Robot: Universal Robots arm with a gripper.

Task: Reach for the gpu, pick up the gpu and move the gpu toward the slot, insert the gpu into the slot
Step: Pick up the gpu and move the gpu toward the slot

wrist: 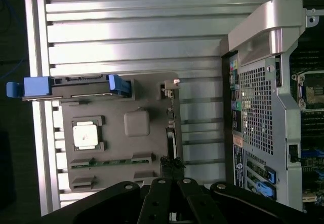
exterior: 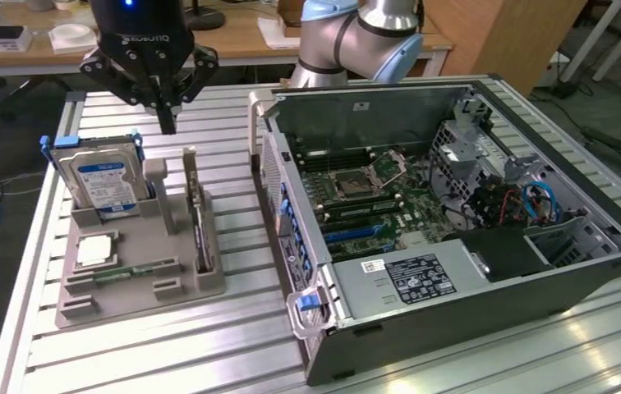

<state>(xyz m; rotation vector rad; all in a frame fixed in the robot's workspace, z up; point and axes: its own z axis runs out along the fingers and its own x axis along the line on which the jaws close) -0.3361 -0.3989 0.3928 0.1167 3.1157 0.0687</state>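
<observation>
Both jaws pressed together and empty, my claw (exterior: 167, 125) hangs above the grey holder (exterior: 135, 300), where the gpu (exterior: 195, 215) stands on edge in its groove, its top edge presented upward for grasping.

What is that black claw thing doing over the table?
A robot arm's black gripper hangs shut and empty above a grey plastic holder on the slatted metal table. The thin flat gpu card stands on edge in that holder, untouched, beside a silver hard drive with a blue label. The open black computer case lies on the exterior view's right.
</observation>
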